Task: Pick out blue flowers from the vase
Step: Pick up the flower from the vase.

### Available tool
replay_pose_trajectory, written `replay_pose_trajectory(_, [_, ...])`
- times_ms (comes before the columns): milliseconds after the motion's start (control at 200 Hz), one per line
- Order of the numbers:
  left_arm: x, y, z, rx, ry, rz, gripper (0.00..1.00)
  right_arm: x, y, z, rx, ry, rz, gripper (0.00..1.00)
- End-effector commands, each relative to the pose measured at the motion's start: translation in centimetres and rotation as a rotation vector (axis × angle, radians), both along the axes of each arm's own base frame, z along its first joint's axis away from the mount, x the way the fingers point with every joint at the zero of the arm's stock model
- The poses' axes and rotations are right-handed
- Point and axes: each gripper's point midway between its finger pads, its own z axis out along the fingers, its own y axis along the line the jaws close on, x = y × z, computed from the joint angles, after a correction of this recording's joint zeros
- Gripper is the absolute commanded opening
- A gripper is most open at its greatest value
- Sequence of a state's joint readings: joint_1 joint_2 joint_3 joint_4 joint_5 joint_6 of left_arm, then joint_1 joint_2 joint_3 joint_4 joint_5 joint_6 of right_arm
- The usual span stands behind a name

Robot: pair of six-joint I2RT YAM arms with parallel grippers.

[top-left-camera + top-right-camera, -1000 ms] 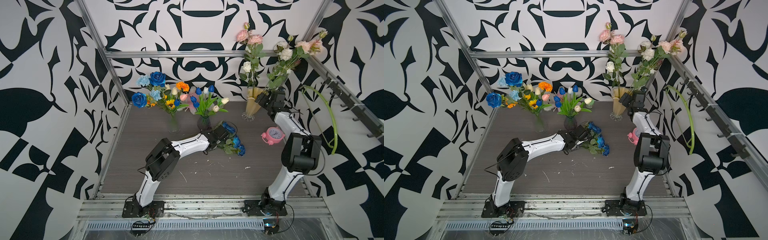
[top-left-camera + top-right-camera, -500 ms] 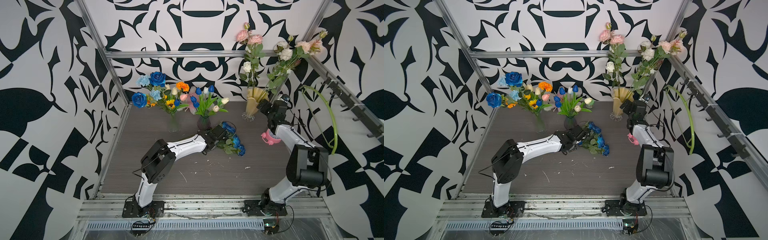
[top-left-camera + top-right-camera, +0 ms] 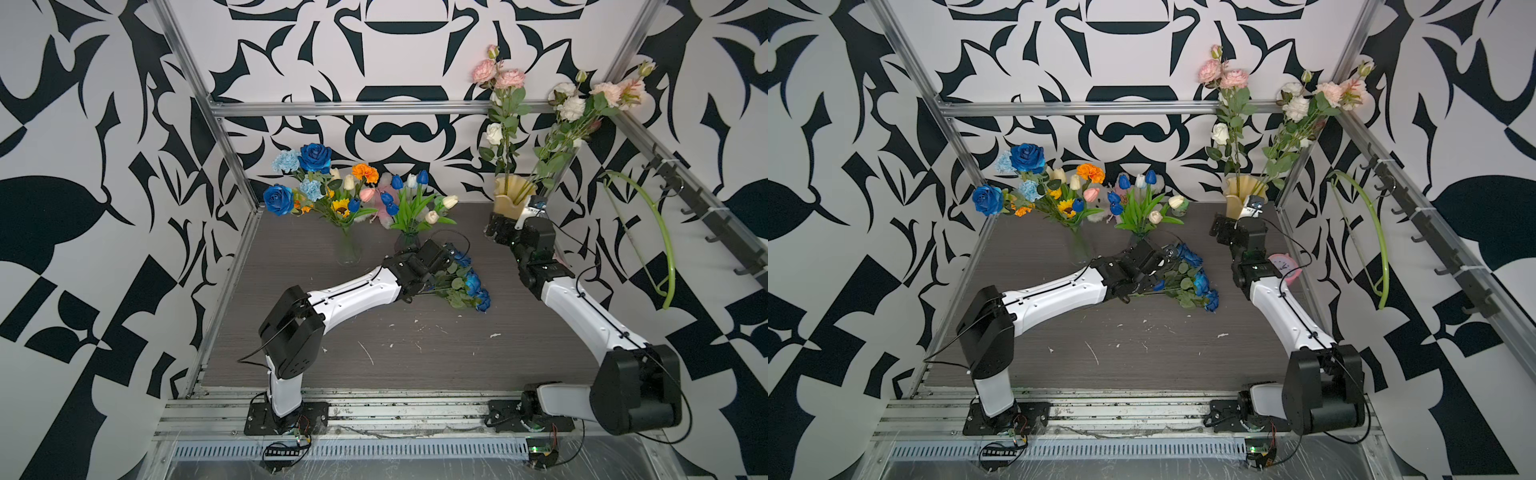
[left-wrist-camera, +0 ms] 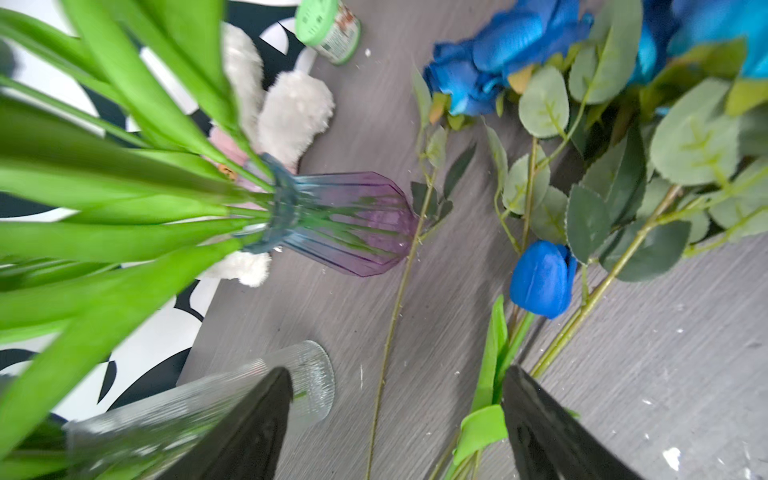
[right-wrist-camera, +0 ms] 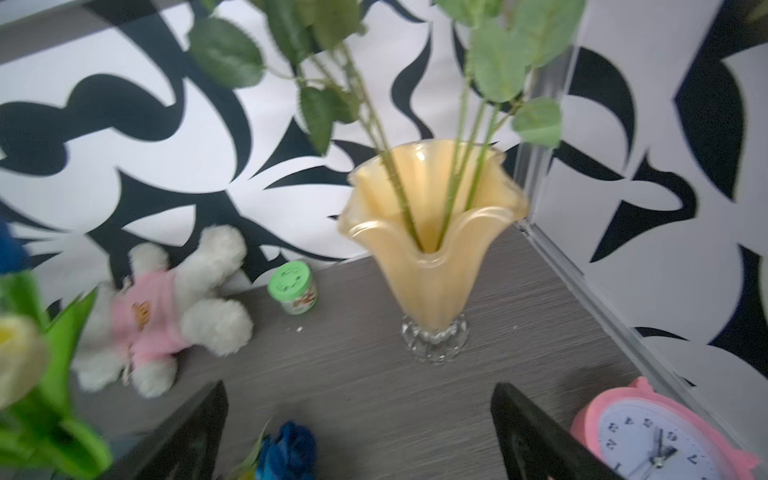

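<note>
A pile of picked blue flowers [image 3: 471,286] lies on the grey table, roses on leafy stems plus one blue tulip [image 4: 540,278]. My left gripper [image 4: 397,374] hovers open over their stems. The tulip's green leaf touches one finger [image 4: 536,419], but nothing is clamped. More blue roses [image 3: 316,157] and pale-blue carnations [image 3: 286,161] stand in the clear ribbed vase [image 3: 348,249]. Dark-blue tulips [image 3: 397,181] stand in the purple vase [image 4: 353,222]. My right gripper [image 5: 359,388] is open and empty, low in front of the yellow vase [image 5: 432,266], which holds only green stems with pink and white blooms.
A pink alarm clock [image 5: 656,436] sits by the right wall, close to my right arm. A white plush toy in pink [image 5: 166,311] and a green-lidded jar [image 5: 293,293] lie along the back wall. A green curved hanger [image 3: 652,237] hangs on the right wall.
My right arm has come down from the stems above the yellow vase to a low spot in front of it. My left arm has barely shifted over the flower pile.
</note>
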State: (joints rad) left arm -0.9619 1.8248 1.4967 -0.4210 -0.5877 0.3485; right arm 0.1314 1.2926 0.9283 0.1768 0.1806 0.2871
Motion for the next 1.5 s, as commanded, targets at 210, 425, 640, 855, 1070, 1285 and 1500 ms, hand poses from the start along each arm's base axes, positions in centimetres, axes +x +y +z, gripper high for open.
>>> replay_pose_trajectory(210, [0.3,4.3,8.2,-0.357,0.019,0.084,0.84,-1.2,6.9,0.3,0.144,0.15,0.29,0.77])
replay_pose_trajectory(425, [1.1,7.2,10.9,-0.523,0.08,0.152,0.84,-0.8,12.1,-1.5,0.277,0.227,0.44,0.73])
replay_pose_trajectory(640, [1.8,7.5,11.2,-0.566,0.133,0.188,0.84,0.4,15.2,-4.3,0.353,0.291,0.457,0.68])
replay_pose_trajectory(855, [2.0,7.5,10.8,-0.631,0.203,0.198,0.83,1.9,16.4,-5.4,0.4,0.3,0.477,0.64])
replay_pose_trajectory(1070, [2.4,7.2,9.0,-0.62,0.25,0.224,0.83,3.8,17.9,-5.4,0.448,0.293,0.506,0.63])
replay_pose_trajectory(1285, [3.6,6.9,8.0,-0.638,0.247,0.255,0.82,5.3,18.7,-6.0,0.428,0.297,0.493,0.61])
replay_pose_trajectory(1500, [5.0,6.9,8.2,-0.67,0.208,0.28,0.82,6.2,19.8,-6.0,0.413,0.302,0.504,0.6])
